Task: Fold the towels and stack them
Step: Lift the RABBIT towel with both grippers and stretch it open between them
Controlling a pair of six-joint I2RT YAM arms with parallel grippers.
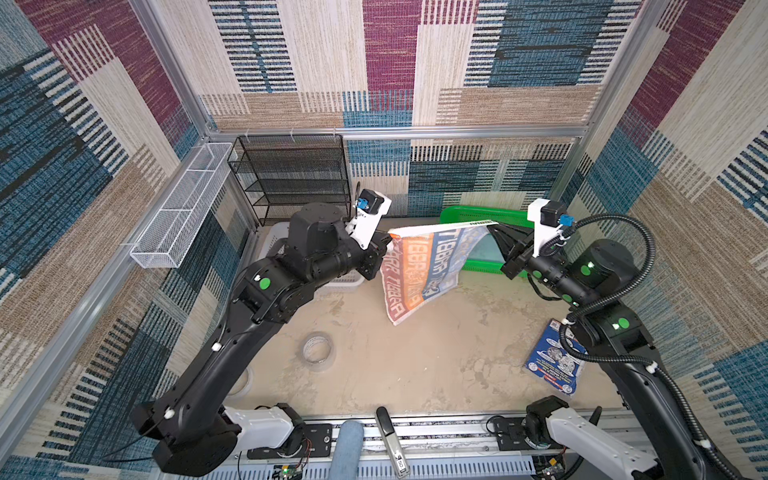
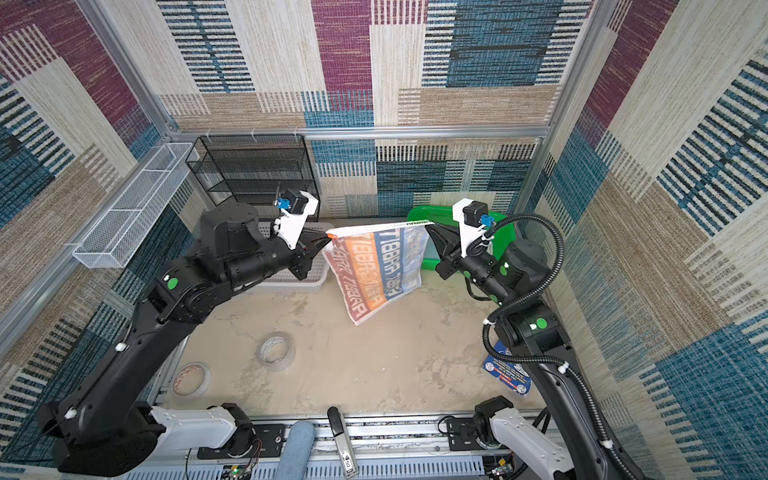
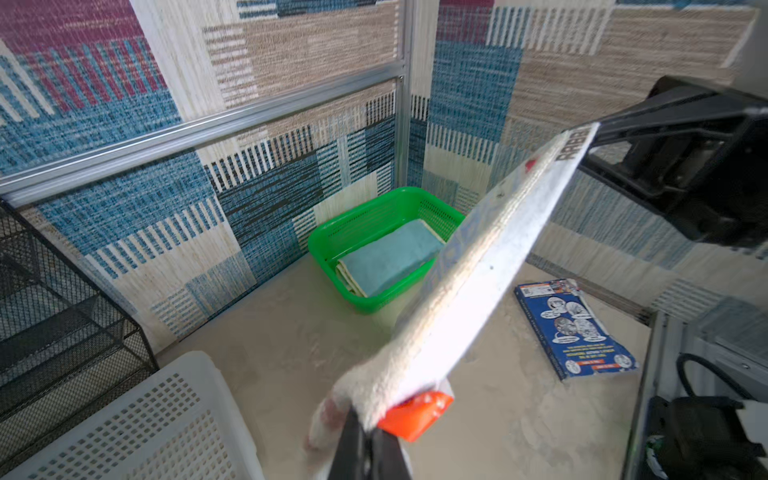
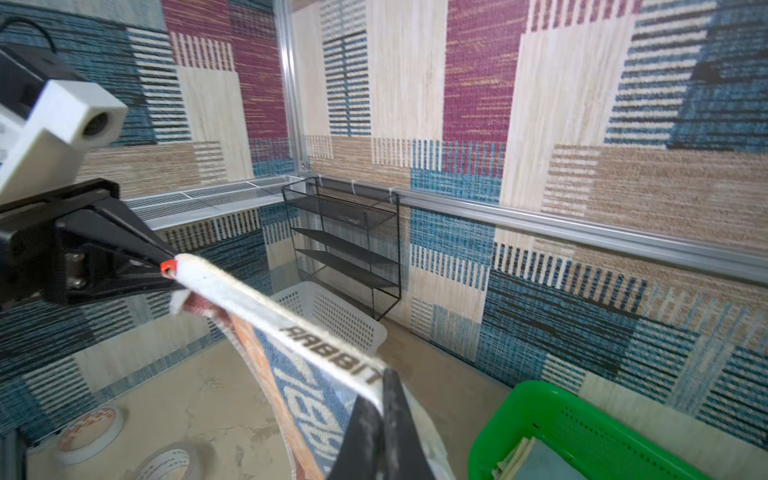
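Observation:
A towel with orange and blue bands of "RABBIT" print hangs in the air over the back of the table, stretched by its top edge between my two grippers. My left gripper is shut on its left top corner, next to an orange tag. My right gripper is shut on the right top corner, by the black "RABBIT" lettering. The towel's lower edge dangles just above the tabletop. A folded pale teal towel lies in the green basket behind it.
A white plastic basket sits under my left arm, before a black mesh shelf. A white wire basket hangs on the left wall. One tape roll lies mid-table, another front left. A blue booklet lies at right.

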